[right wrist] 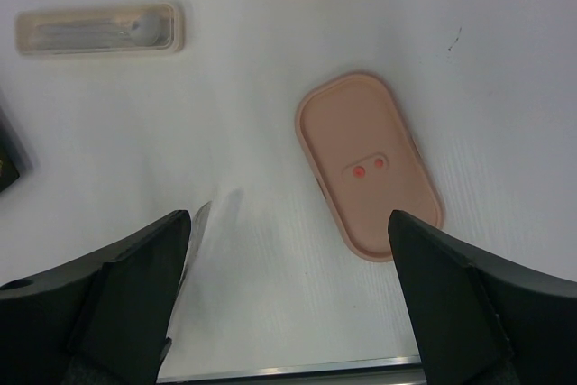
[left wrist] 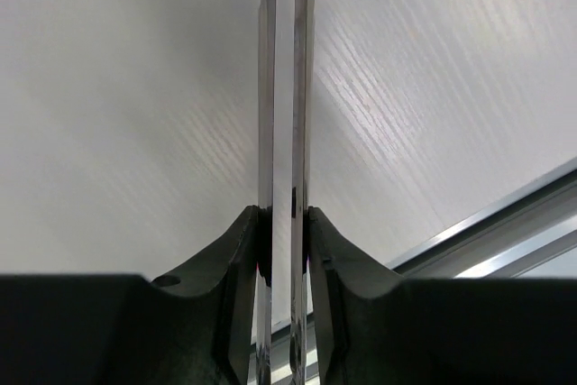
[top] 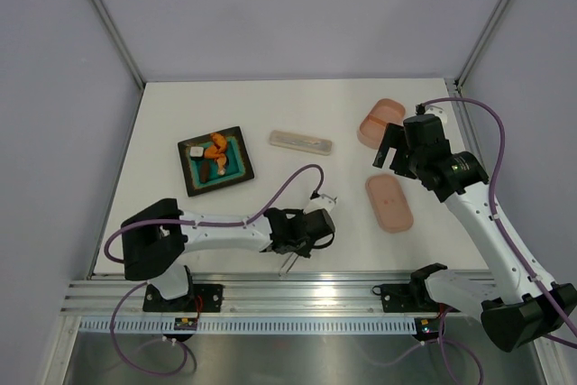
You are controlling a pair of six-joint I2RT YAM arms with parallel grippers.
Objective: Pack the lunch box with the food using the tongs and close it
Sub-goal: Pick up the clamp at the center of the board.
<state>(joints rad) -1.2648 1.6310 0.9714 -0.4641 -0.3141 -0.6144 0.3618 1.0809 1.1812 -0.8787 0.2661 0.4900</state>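
Observation:
The silvery tongs run straight out between my left gripper's jaws, which press on both thin arms. From above, this gripper sits low over the table's front middle, and one end of the tongs sticks out toward the near edge. The pink lunch box stands open at the back right, with its lid lying flat in front of it. Orange and brown food lies on the teal mat at the left. My right gripper hovers open and empty between box and lid.
The food's dark tray is at the left. A pale slim case lies behind the middle, also in the right wrist view. The metal rail runs along the near edge, close to the left gripper.

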